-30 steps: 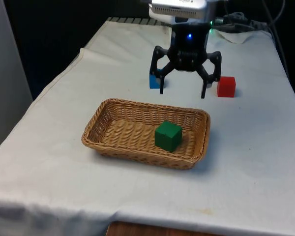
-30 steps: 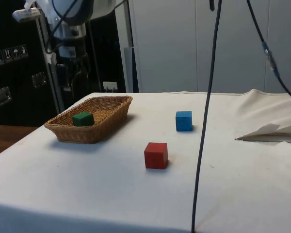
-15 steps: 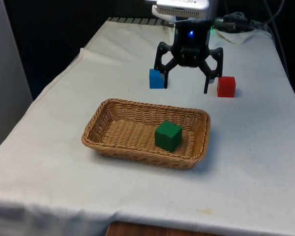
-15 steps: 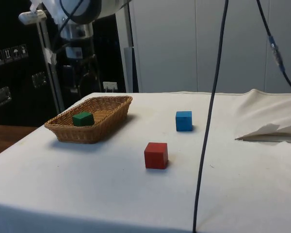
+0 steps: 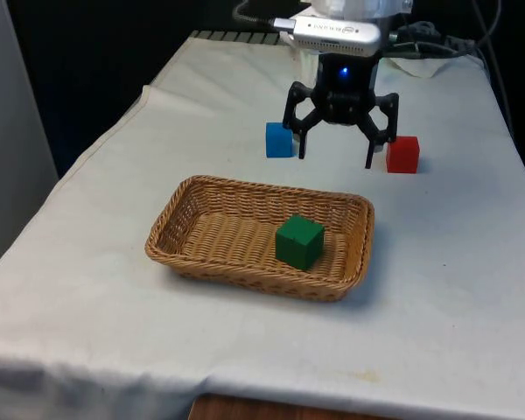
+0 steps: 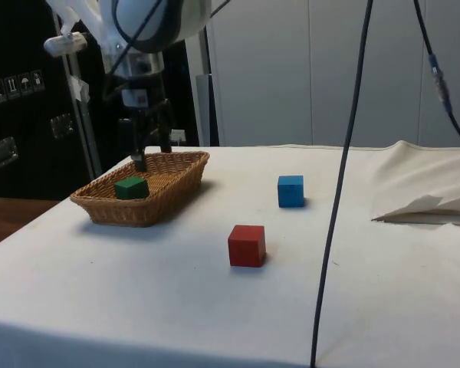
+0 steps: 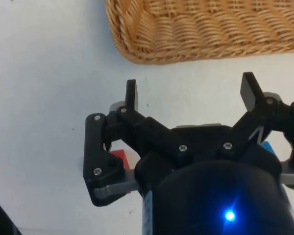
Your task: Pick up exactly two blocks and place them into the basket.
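A green block [image 5: 298, 241] [image 6: 130, 187] lies inside the wicker basket [image 5: 201, 262] [image 6: 138, 211]. Beyond the basket, a blue block [image 5: 278, 140] [image 6: 290, 191] and a red block [image 5: 402, 154] [image 6: 247, 245] rest on the cloth. My gripper [image 5: 336, 159] [image 6: 152, 153] hangs open and empty above the basket's far side, still short of those two blocks. In the wrist view the spread fingers of the gripper [image 7: 190, 88] frame bare cloth short of the basket [image 7: 210, 29]. Slivers of the red block [image 7: 120, 156] and the blue block [image 7: 267, 147] show behind the fingers.
A black cable [image 6: 333, 192] hangs in front of the side camera. Rumpled cloth [image 6: 429, 203] lies at the table's robot end. The table's edge on the front view's left [image 5: 96, 149] drops off beside a dark gap.
The open gripper has drifted over the basket towards the gap between the blue and red blocks. The blocks and basket have stayed put.
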Motion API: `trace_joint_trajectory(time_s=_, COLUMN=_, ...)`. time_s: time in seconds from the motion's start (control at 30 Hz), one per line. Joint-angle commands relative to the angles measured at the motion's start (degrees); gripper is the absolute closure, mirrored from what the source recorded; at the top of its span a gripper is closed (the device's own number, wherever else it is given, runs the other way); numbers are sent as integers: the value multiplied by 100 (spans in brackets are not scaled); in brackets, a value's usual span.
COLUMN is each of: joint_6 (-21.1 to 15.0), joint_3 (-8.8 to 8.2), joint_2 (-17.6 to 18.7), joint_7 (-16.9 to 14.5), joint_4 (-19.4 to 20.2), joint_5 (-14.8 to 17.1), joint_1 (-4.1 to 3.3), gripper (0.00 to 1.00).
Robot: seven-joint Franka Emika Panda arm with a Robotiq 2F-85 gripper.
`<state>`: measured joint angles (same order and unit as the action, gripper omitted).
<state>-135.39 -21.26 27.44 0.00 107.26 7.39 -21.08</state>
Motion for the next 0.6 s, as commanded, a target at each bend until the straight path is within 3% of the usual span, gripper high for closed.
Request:
trace_joint_trajectory(time_s=0.0, joint_6=-97, joint_3=-46, joint_2=-109, joint_7=52, joint_4=166, joint_5=-80, joint_1=-63, gripper=0)
trace_joint_trajectory(time_s=0.17, joint_6=-155, joint_3=-23, joint_2=-338, joint_7=40, joint_4=504, joint_5=-178, joint_1=-69, gripper=0)
trace_joint_trajectory(time_s=0.2, joint_6=-34, joint_3=6, joint_2=-223, joint_7=6, joint_4=321, joint_5=-120, joint_1=-17, gripper=0)
trace_joint_trajectory(time_s=0.23, joint_6=-178, joint_3=-23, joint_2=-384, joint_7=40, joint_4=567, joint_5=-183, joint_1=-69, gripper=0)
trace_joint_trajectory(time_s=0.43, joint_6=-292, joint_3=57, joint_2=-642, joint_7=74, joint_4=980, joint_5=-195, joint_1=-80, gripper=0)
trace_joint_trajectory(time_s=0.47, joint_6=-189, joint_3=80, joint_2=-550, joint_7=11, joint_4=831, joint_5=-149, joint_1=-29, gripper=0)
trace_joint_trajectory(time_s=0.5, joint_6=-304, joint_3=74, joint_2=-688, joint_7=74, joint_4=1043, joint_5=-189, joint_1=-80, gripper=0)
trace_joint_trajectory(time_s=0.57, joint_6=-321, joint_3=109, joint_2=-762, joint_7=74, joint_4=1152, joint_5=-189, joint_1=-69, gripper=0)
